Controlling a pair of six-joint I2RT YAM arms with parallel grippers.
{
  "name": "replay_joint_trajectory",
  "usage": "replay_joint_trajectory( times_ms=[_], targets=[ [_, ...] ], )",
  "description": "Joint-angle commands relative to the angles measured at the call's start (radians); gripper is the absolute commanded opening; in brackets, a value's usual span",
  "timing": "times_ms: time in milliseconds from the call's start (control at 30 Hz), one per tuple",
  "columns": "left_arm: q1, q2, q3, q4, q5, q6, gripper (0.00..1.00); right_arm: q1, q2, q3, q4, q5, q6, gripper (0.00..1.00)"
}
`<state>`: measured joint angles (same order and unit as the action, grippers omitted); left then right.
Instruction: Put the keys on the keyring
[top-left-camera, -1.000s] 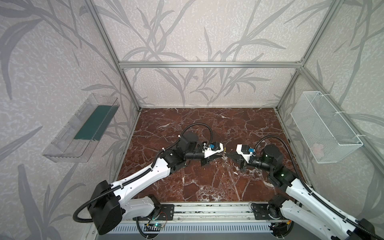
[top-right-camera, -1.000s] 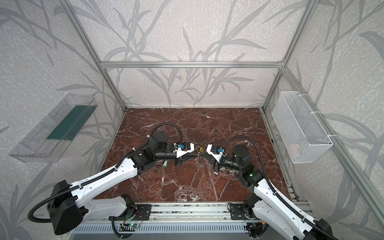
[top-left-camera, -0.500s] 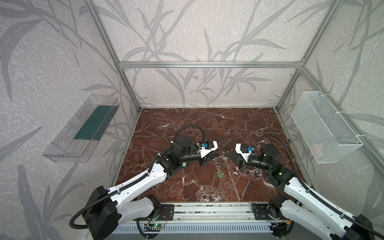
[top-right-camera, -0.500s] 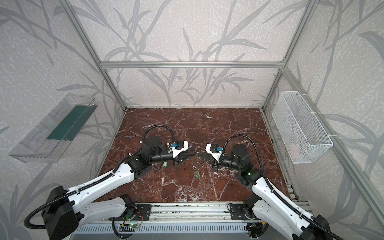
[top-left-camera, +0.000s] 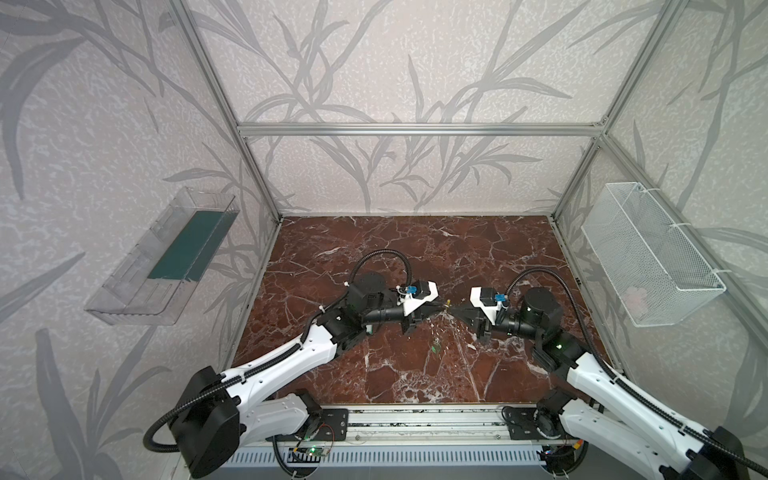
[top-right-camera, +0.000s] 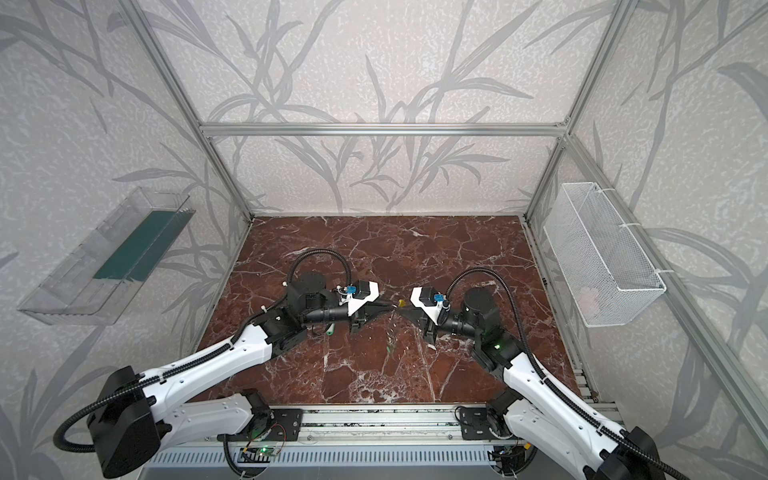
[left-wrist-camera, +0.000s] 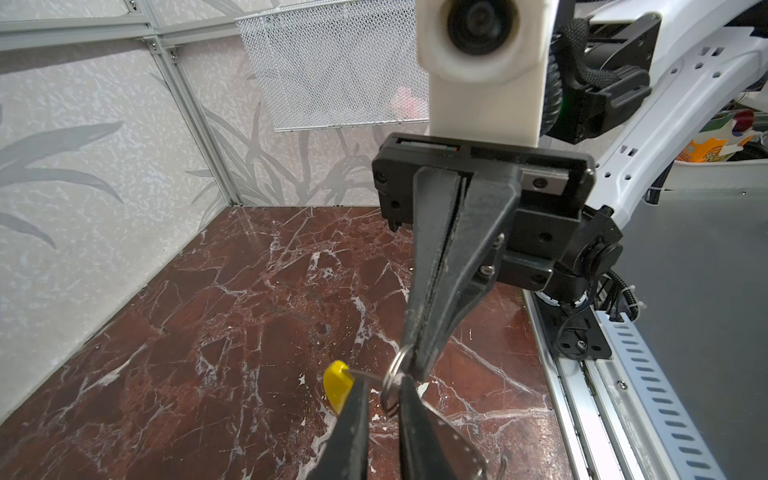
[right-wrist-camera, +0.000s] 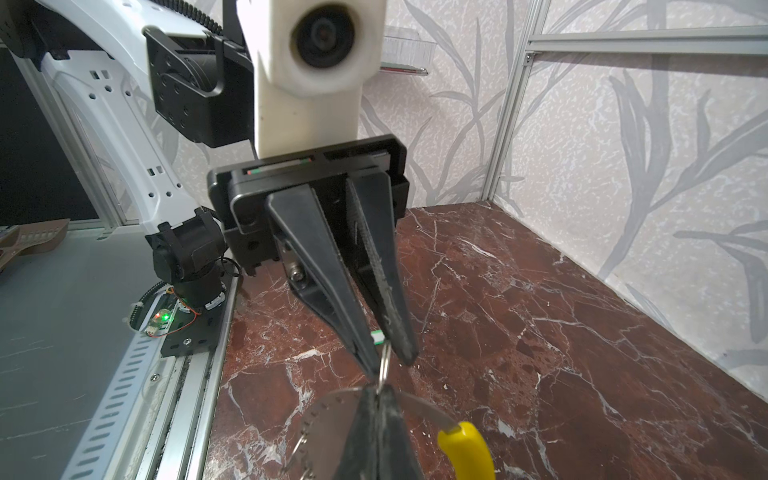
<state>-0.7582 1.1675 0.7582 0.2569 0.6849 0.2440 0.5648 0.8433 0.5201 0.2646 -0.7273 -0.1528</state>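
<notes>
Keyring (right-wrist-camera: 328, 419) is pinched by its small split ring in my closed right gripper (left-wrist-camera: 413, 368), off the marble tabletop (top-left-camera: 415, 249), its yellow sleeve (right-wrist-camera: 465, 449) just beside the grip. My left gripper (right-wrist-camera: 388, 358) faces the keyring, jaws narrowly apart with that split ring (right-wrist-camera: 384, 365) between them. A green tag hangs beneath the keyring. A key (top-right-camera: 329, 329) lies left of it, under my forearm. It looks light, thin and slippery, so I'd pinch its green tag.

Over the marble bench (top-right-camera: 415, 249), the left pincer (top-right-camera: 385, 306) and right pincer (top-right-camera: 408, 310) point tip to tip, with the keyring (top-right-camera: 401, 302), its yellow sleeve showing, between them. A green tag (top-right-camera: 389, 348) hangs over the bench nearer the arm bases. A green-and-white tag (top-right-camera: 329, 330) lies under the left arm.
</notes>
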Motion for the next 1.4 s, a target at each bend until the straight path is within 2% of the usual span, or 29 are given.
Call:
replay_joint_trajectory(
  times_ms=[0, 133, 233, 400, 500, 967, 1367],
  targets=[
    [-0.004, 0.006, 0.037, 0.004, 0.028, 0.009, 0.12, 0.004, -0.001, 0.009, 0.034, -0.024, 0.000, 0.00],
    [-0.009, 0.014, 0.055, -0.026, 0.038, 0.024, 0.01, 0.004, -0.001, 0.011, 0.025, -0.018, -0.010, 0.00],
    [-0.010, 0.011, 0.056, -0.025, 0.034, 0.024, 0.00, 0.006, -0.008, 0.012, 0.001, 0.014, -0.026, 0.00],
    [-0.010, 0.001, 0.046, 0.022, 0.018, -0.008, 0.00, 0.003, -0.063, 0.014, -0.093, 0.120, -0.088, 0.20],
    [-0.011, 0.004, 0.036, 0.082, 0.019, -0.053, 0.00, 0.001, -0.095, 0.007, -0.112, 0.154, -0.084, 0.25],
    [-0.009, 0.044, 0.007, 0.325, 0.066, -0.219, 0.00, -0.003, -0.134, -0.049, 0.068, 0.135, 0.084, 0.24],
    [-0.011, 0.070, 0.004, 0.373, 0.104, -0.264, 0.00, -0.003, -0.131, -0.054, 0.187, 0.124, 0.153, 0.21]
  ],
)
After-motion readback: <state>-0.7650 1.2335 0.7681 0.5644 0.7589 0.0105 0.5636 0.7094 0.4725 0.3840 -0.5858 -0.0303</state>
